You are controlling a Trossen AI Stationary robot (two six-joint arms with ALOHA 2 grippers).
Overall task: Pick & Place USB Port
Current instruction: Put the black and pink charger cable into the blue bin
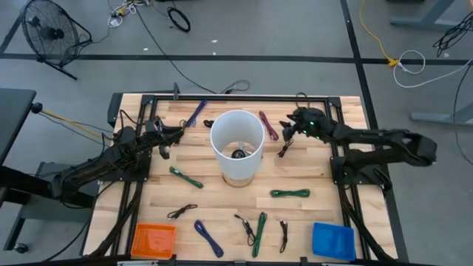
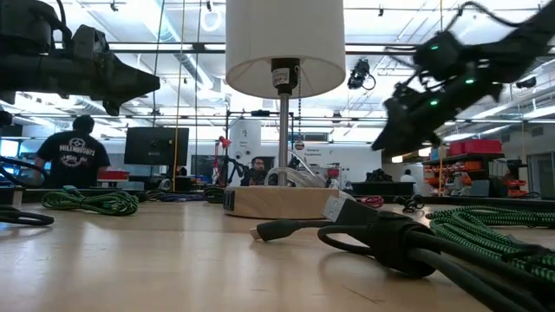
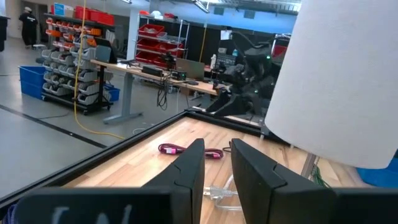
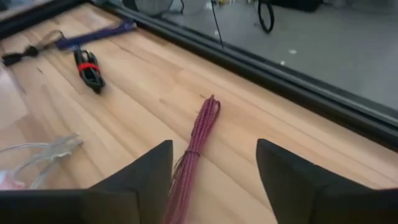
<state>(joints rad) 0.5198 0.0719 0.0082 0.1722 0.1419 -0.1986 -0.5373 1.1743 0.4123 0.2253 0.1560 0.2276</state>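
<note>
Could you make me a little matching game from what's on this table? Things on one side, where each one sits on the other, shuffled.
Things:
1. lamp
2. orange bin
3. blue bin
4. maroon cable

Places:
A. near corner of the table on the right arm's side
B. middle of the table
C. on the wood ahead of the right gripper's open fingers
D. near corner on the left arm's side

Pairs: 1-B, 2-D, 3-A, 4-C
</note>
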